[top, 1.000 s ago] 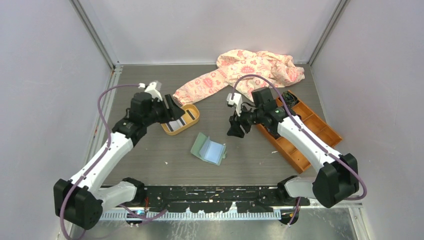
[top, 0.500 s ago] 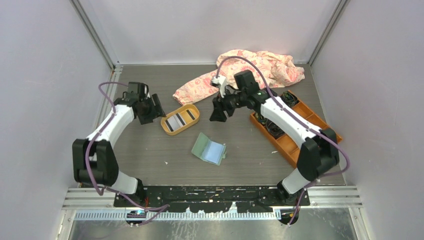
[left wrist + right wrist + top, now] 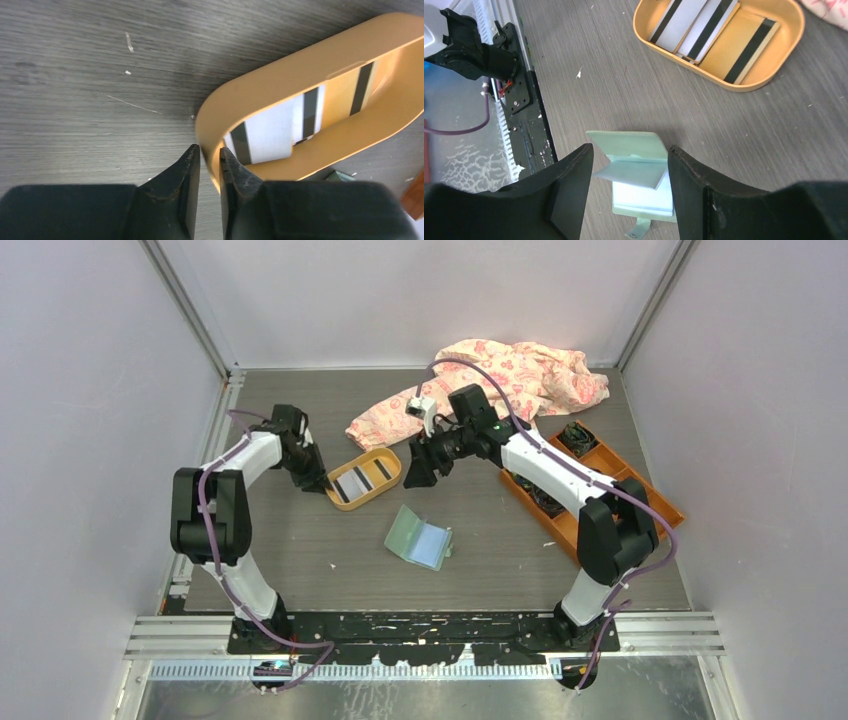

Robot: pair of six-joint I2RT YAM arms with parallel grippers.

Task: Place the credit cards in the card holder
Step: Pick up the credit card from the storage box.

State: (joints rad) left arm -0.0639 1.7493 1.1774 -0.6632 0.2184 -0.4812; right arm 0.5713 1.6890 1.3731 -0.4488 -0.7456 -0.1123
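The orange oval tray (image 3: 300, 75) is pinched at its left end by the left hand (image 3: 209, 149). One finger (image 3: 186, 172) is set outside the rim and the other inside, with the wall clamped between them. The credit cards (image 3: 689, 22) are seen lying overlapped inside the tray, their dark stripes up, and they are walled in all round by the raised rim.

The right hand (image 3: 420, 465) is held above the bench (image 3: 300, 550), just right of the tray, with its fingers (image 3: 569, 195) spread wide and nothing gripped. From the right wrist, the card holder (image 3: 418, 538) is framed between those fingers. It lies opened flat on the bench with one inner flap lifted and the snap tab pointing toward the bench's right side. It sits apart from the tray, on the side nearer the arm bases.

A floral cloth (image 3: 500, 375) is heaped at the far edge, close behind the right hand. An orange compartmented box (image 3: 655, 508) is parked along the right side, partly covered by the right arm.
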